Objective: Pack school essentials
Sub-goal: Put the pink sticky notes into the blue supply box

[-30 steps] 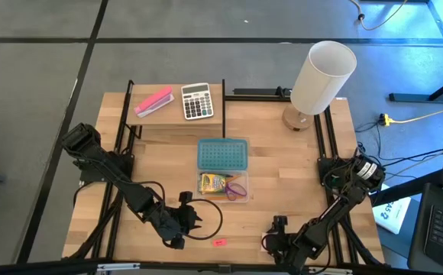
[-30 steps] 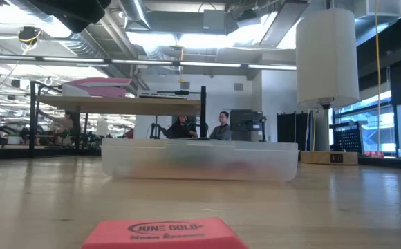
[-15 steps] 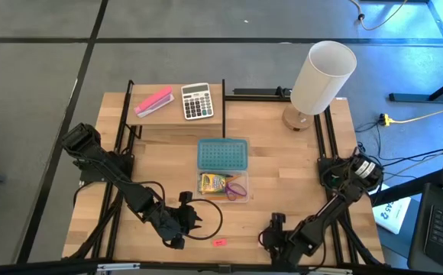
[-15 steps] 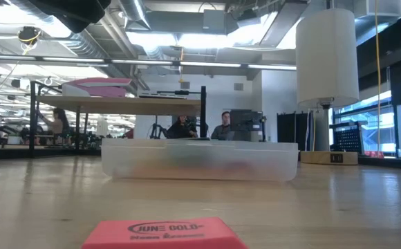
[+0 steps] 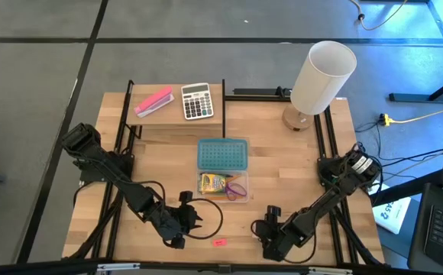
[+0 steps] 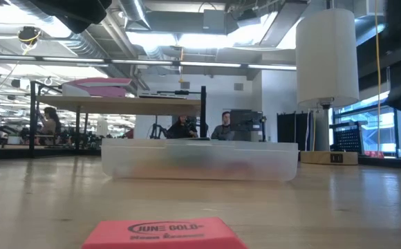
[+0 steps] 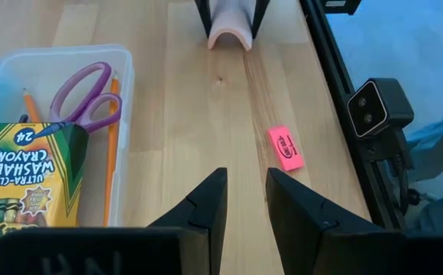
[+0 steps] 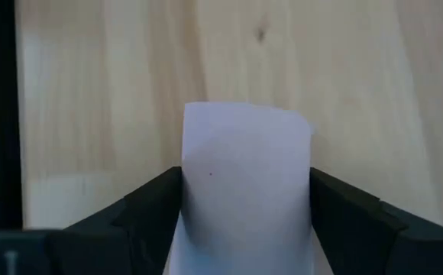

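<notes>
Even, bright overhead light falls on the bench [image 5: 282, 183], with soft shadows. In the low view, ceiling lamps glare above the clear box [image 6: 199, 160]; the pink eraser [image 6: 164, 234] in front of it is blurred, and a dark smear sits at the far right.

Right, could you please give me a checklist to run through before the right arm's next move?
1. Pad gripped by right gripper: ok, a finger presses each side.
2. Pad lifted off the table: cannot tell.
3. Box uncovered: ok, no lid on it.
4. Left gripper out of the way: ok, part open and empty, raised near the box's front.
5. Eraser packed: not ok, it lies on the table outside the box.
</notes>
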You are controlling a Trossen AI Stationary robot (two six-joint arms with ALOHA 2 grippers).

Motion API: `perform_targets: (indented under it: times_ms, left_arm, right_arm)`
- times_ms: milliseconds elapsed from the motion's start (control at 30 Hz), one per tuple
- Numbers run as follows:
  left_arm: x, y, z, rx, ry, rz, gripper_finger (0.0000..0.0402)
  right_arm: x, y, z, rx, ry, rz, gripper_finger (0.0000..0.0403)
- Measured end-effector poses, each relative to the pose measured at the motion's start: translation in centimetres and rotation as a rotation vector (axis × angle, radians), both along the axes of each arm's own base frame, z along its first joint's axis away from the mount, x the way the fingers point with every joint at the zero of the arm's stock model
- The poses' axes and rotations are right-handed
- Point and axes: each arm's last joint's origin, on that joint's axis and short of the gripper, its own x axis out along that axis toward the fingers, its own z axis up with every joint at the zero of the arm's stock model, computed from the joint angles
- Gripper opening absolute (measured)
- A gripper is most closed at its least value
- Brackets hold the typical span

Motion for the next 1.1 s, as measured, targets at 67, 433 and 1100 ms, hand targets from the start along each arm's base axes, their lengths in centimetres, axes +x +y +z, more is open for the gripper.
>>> perform_targets:
  times_ms: [67,433,1100]
  left_arm:
    - [0.0,0.0,0.0,0.000,0.000,0.000,0.0086]
    - [0.0,0.0,0.0,-0.001,0.000,0.001,0.0086]
    - [0.5,0.9,0.0,-0.028,-0.002,0.097,0.0085]
  right_arm:
    - [0.4,-0.6,0.7,0.005,-0.009,-0.013,0.0267]
    - [3.5,-6.0,5.3,0.011,-0.077,0.011,0.0267]
    - [9.4,-15.3,6.0,-0.178,-0.090,0.226,0.0267]
